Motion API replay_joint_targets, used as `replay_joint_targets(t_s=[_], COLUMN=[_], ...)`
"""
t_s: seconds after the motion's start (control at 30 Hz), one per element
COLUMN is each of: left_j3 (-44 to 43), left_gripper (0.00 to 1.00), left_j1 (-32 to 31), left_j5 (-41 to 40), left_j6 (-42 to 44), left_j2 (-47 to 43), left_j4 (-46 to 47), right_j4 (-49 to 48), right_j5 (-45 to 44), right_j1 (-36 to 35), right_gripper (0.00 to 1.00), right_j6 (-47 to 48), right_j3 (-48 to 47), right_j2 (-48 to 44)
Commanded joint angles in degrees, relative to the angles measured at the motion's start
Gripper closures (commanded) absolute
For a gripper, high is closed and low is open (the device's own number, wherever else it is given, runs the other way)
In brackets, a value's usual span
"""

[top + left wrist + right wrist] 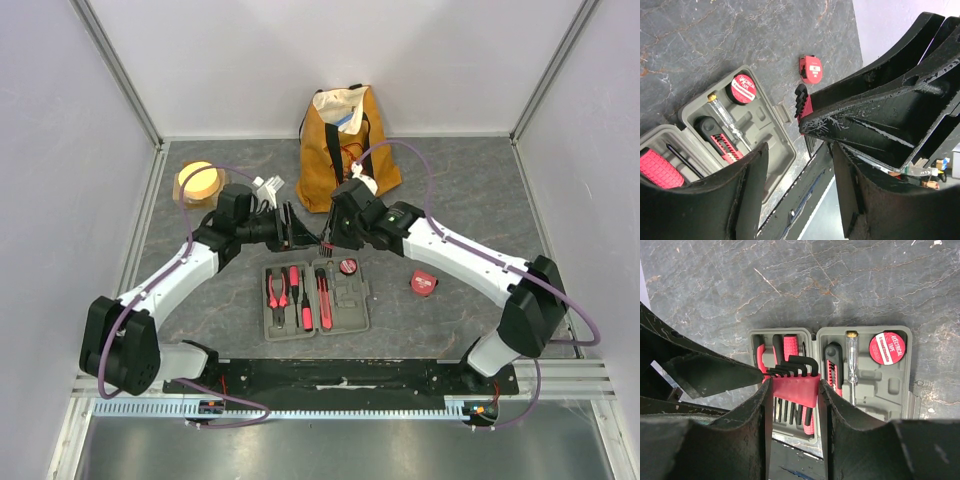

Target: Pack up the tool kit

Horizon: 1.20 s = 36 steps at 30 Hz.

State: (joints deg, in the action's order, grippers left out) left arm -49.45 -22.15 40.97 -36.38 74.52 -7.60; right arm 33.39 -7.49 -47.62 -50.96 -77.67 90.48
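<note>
Midway through packing, judging by the case (pixel 350 308) lying open at the middle of the worktop (pixel 470 200), near the arm bases, with pliers (pixel 277 290), a red screwdriver (pixel 294 280), a knife (pixel 324 295) and a tape roll (pixel 348 266) seated in their slots. Above its far edge, the right hand (pixel 794 390) clamped on the red holder of the hex-key set (pixel 792 385); black keys pointing toward the left hand (pixel 799 155), fingers apart and gripping nothing (one tip just beside the key ends, contact impossible to tell). Step in hand, probably: bringing the hex keys to the left hand. Next: closing the left hand on the set, then the right letting go; which recess fits, not clear from here. Out on the worktop, right of the case: the tape measure (pixel 423 283), not yet packed. At the far side, well apart, a yellow tote bag (pixel 345 150) and a round yellow-topped block (pixel 200 183). Not in the way: the left hand itself, there to take the set.
</note>
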Motion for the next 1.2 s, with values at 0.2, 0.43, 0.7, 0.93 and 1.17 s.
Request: replay_joint_targets(t_s=[0.2,0.43,0.7,0.93,1.17], left_j3=[3.0,3.8,5.2,7.3,7.2], left_gripper=[0.48,0.53,0.52,0.59,0.58], left_j1=[-1.4,-1.4,-1.4,-1.3,-1.3], left_j5=[4.2,-1.0,-2.3,-3.5,-3.6], left_j6=[-6.7,-6.1,-4.2,-3.4,-2.6], left_j2=[1.0,-2.2,-6.4,-9.0,-7.9], left_j4=[7.4,5.2,6.7,7.3,7.4], right_j4=[-4.7,-4.7,-4.8,-5.2,-6.5], right_j5=[0.6,-1.5,-1.6,-1.7,1.2], right_j1=[-2.2,-2.2,-2.2,-2.2,-2.2], right_gripper=[0.83,0.85,0.86,0.86,0.86], right_j6=[-2.0,-2.6,-3.3,-3.7,-3.1], right_j3=[-2.8,-1.8,-1.5,-1.8,-1.9], right_j2=[1.2,1.1,1.1,1.1,1.4])
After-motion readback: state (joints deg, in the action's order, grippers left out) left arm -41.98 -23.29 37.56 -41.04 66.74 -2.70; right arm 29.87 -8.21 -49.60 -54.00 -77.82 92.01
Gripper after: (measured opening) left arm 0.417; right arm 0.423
